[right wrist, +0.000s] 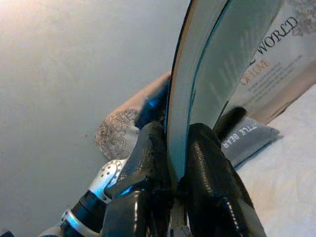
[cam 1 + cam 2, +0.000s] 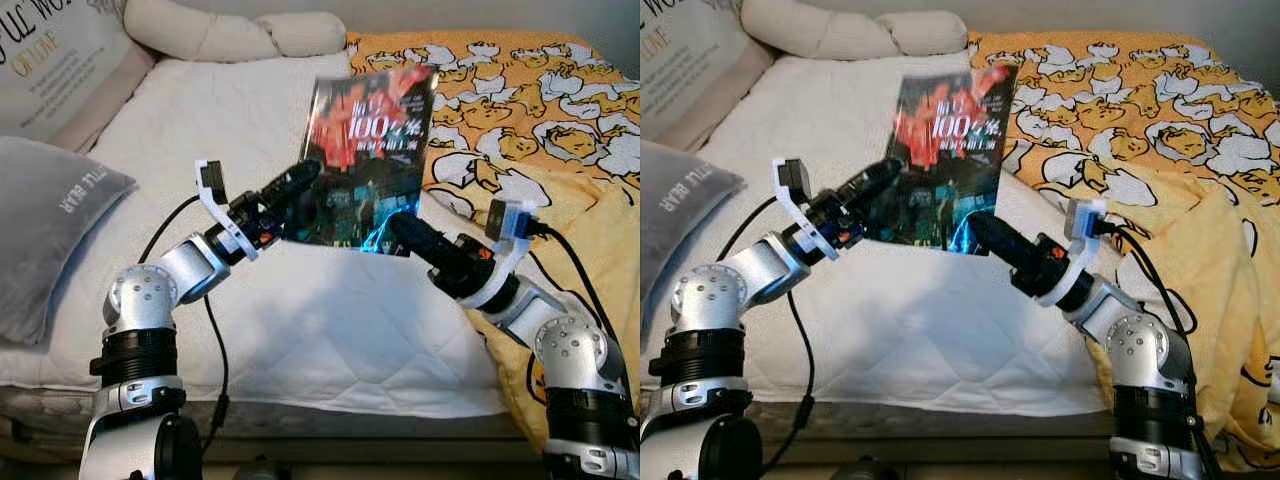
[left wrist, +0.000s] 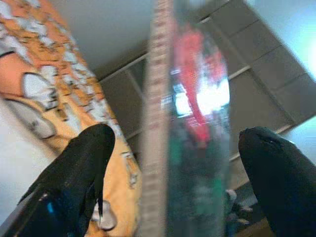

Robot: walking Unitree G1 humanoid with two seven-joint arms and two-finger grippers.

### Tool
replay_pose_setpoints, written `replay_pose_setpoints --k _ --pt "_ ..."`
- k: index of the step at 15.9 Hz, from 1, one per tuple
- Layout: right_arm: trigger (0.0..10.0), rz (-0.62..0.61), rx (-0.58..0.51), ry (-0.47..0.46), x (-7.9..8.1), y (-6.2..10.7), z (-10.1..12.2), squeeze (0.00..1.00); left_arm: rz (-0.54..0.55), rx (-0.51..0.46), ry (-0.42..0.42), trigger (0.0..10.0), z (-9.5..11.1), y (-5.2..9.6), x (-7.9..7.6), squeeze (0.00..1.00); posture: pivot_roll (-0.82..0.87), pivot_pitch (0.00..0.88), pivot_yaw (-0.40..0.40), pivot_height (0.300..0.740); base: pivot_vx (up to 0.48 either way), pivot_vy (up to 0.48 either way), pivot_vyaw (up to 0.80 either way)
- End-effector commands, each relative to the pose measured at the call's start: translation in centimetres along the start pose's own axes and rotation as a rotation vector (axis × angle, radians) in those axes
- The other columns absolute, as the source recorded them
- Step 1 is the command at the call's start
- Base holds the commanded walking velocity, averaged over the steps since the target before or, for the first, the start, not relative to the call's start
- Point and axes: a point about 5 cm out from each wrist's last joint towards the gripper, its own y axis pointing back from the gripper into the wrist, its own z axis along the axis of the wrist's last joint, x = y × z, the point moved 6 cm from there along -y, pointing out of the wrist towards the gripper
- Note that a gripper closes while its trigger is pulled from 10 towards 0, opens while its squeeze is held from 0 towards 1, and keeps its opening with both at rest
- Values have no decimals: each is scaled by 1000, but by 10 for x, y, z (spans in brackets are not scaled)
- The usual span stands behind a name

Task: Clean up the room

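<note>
At the centre of the left eye view a book [image 2: 368, 160] stands upright above the white mattress [image 2: 300, 320], long axis near vertical, cover facing the camera. White figures "100" show among red artwork; the other characters are unreadable. The right gripper [image 1: 175, 158] pinches its lower right corner between both fingers. The left gripper [image 3: 177, 168] straddles the lower left edge, fingers spread wide. At left, a grey pillow [image 2: 50, 225] reads "LITTLE BEAR". A duck-print yellow blanket [image 2: 530, 110] fills the upper right.
</note>
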Motion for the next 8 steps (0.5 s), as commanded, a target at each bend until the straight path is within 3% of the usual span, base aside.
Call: replay_pose_setpoints --k 1,2,8 --pt "0 37 11 11 8 -8 0 0 -75 17 -10 4275 0 -7 -16 0 48 0 42 740 0 0 0" --pt "0 29 15 8 7 -8 -1 0 -86 19 -13 0 -2 -6 -18 0 49 0 39 740 0 0 0" --pt "0 -44 43 9 -2 -2 -5 0 -150 14 -8 0 -6 -1 -27 0 49 0 29 740 0 0 0"
